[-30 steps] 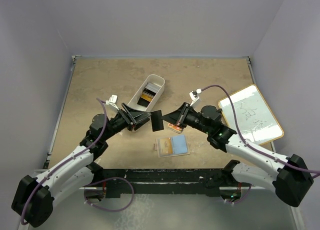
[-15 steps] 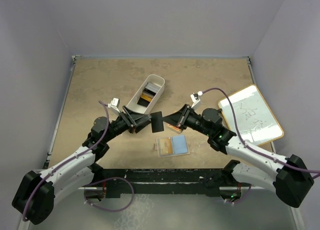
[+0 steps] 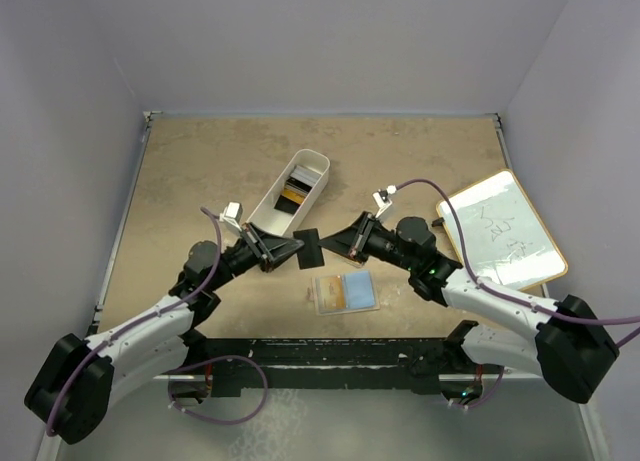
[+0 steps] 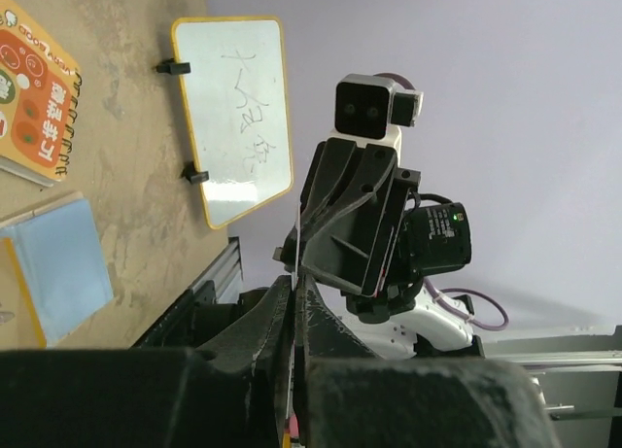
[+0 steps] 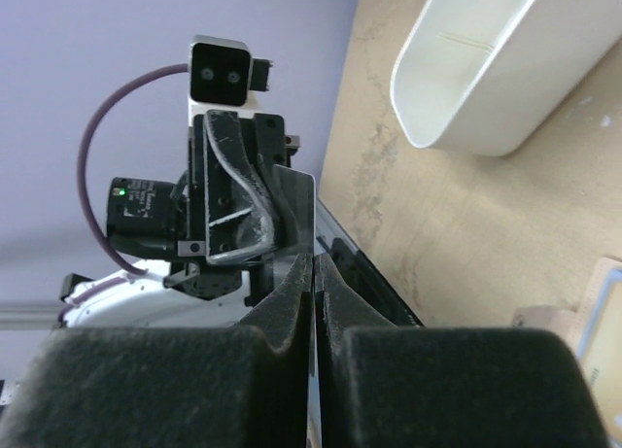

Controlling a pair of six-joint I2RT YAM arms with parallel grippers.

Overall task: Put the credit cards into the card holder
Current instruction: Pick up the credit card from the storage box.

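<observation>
Black card (image 3: 311,246): aloft, clamped by both left gripper (image 3: 296,248) and right gripper (image 3: 332,243); card holder (image 3: 323,294) lies open, seemingly part-filled; more cards (image 3: 291,195) wait in white bin (image 3: 312,167).

card holder (image 4: 44,213): cut by left edge | white bin (image 5: 486,88): cut by top edge

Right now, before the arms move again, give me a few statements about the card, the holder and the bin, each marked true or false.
1. The left hand and right hand are both closed on one black card. True.
2. The card holder sits inside the white bin. False: it lies open on the table, nearer the arm bases than the hands.
3. The white bin is empty. False: cards lie in it.
4. A whiteboard lies at the table's right side. True.
</observation>
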